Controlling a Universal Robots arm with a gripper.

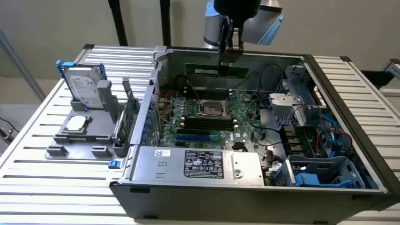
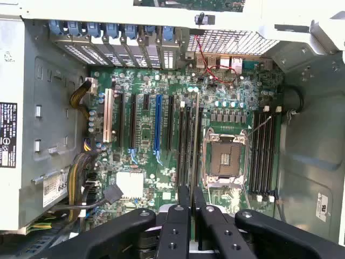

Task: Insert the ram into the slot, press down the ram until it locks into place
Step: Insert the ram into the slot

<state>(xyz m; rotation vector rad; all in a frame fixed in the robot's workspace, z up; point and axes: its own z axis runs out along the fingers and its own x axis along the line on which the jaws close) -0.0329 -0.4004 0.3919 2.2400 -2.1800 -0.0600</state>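
A pale slatted table (image 1: 44, 190) carries an open computer case (image 1: 187, 202) and a grey holder (image 1: 70, 138) just beside it.

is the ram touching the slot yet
Apart. The exterior view shows the ram hanging from the gripper high above the motherboard, clear of the slot.

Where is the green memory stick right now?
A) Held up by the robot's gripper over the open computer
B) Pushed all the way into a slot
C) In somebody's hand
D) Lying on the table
A: in the exterior view the gripper is clamped on the top edge of the memory stick, holding it in the air above the black slots of the open computer.
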